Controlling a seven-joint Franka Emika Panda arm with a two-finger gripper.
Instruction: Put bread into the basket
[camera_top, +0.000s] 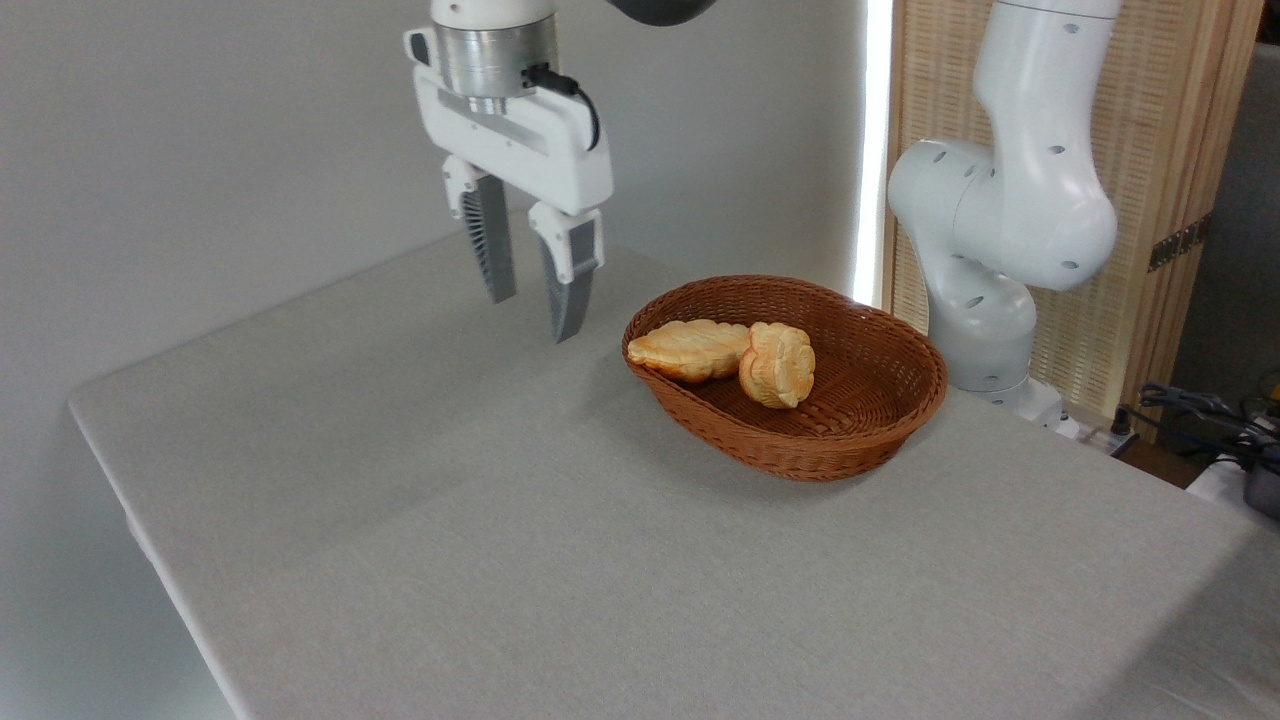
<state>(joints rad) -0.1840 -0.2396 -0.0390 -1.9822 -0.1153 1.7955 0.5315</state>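
1. Fingers first: two grey ribbed fingers pointing down, spread with a clear gap between them, and nothing held between them.
2. The gripper hangs in the air above the table, its tips clear of the cloth, left of the basket and not touching it.
3. Above the fingers sits the white gripper body with a black cable looping at its right side, then a silver wrist ring running out of the top of the picture.
4. On to the basket: oval, brown, woven, low-sided, sitting on the table to the right of the gripper.
5. The bread is inside the basket at its left end, lying flat and long, golden-orange with a ridged top, its left tip up against the basket's rim.
6. Touching its right end is a small round bun, standing tilted on its edge inside the basket.
7. The table wears a plain grey cloth.
8. At the back right, the arm's white base stands before a wooden slatted screen.
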